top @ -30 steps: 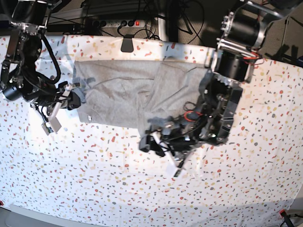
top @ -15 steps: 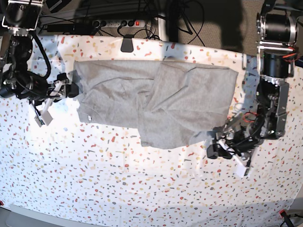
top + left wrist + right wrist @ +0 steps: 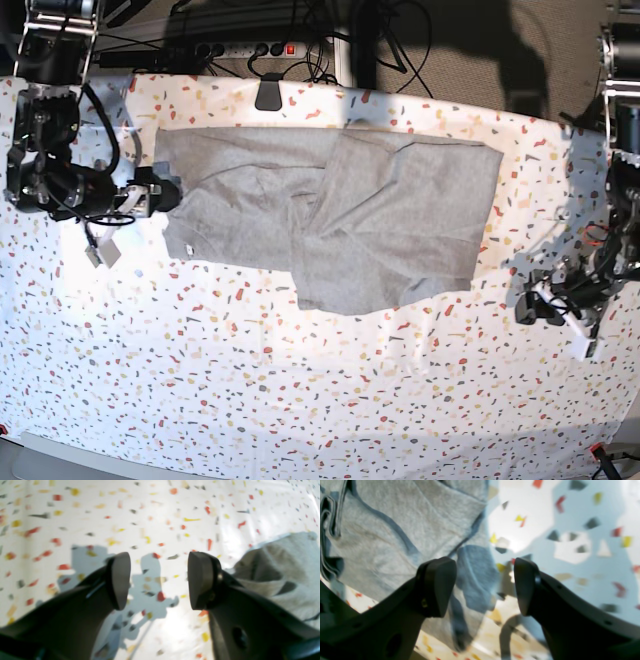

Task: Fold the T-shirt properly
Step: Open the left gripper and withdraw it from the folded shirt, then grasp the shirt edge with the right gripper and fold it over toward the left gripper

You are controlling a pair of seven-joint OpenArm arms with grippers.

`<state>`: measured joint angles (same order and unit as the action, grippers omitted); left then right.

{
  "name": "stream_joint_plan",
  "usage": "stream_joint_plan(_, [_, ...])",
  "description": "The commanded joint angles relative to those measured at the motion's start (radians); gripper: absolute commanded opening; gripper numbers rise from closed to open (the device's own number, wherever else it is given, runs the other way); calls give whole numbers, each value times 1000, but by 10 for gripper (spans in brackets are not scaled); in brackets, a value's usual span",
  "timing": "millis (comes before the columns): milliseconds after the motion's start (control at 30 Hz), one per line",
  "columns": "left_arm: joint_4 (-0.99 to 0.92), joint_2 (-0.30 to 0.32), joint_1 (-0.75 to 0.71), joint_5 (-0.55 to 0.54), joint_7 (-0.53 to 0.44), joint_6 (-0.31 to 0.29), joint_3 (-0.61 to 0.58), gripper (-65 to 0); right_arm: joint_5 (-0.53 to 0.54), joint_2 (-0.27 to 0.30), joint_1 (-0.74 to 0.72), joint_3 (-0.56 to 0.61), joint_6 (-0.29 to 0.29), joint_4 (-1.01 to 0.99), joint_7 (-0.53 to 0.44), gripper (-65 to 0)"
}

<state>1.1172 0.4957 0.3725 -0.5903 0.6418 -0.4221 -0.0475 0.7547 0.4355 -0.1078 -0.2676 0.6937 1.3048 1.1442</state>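
Observation:
The grey T-shirt lies partly folded on the far middle of the table, plain side up, with one layer doubled over its right half. My right gripper sits at the shirt's left edge. In the right wrist view it is open, and a corner of the shirt lies under and between its fingers. My left gripper hovers over bare cloth to the right of the shirt, clear of it. In the left wrist view it is open and empty, with a rumpled edge of the shirt at the right.
A white speckled tablecloth covers the table. A black clamp grips the far edge. Behind it lie a power strip and tangled cables. The right arm's body stands over the table's left side.
My left arm has drawn away rightward from the shirt's front edge, uncovering the flat folded right half. My right gripper has opened and stayed at the shirt's left edge.

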Motion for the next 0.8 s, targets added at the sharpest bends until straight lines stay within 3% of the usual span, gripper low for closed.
stream_joint_plan(0, [18,28,19,-11,-27,-1,8,-298,16,0,-19,0,4,13,0,-248])
stream_joint_plan(300, [17,76,-38,-13,-61,0,8,-298,7,-124,-19,2,4,13,4,-256])
stream_joint_plan(467, [17,73,-57,-13,-66,0,8,-298,7,-174,-20,2,4,13,5,-434])
stream_joint_plan(600, [17,73,-57,-13,-56,0,8,-298,2,-179,-24,1,4,13,4,-650])
stream_joint_plan(767, [17,73,-57,-13,-39,-1,8,-298,-18,-134,-45,-3,4,29,1,-650])
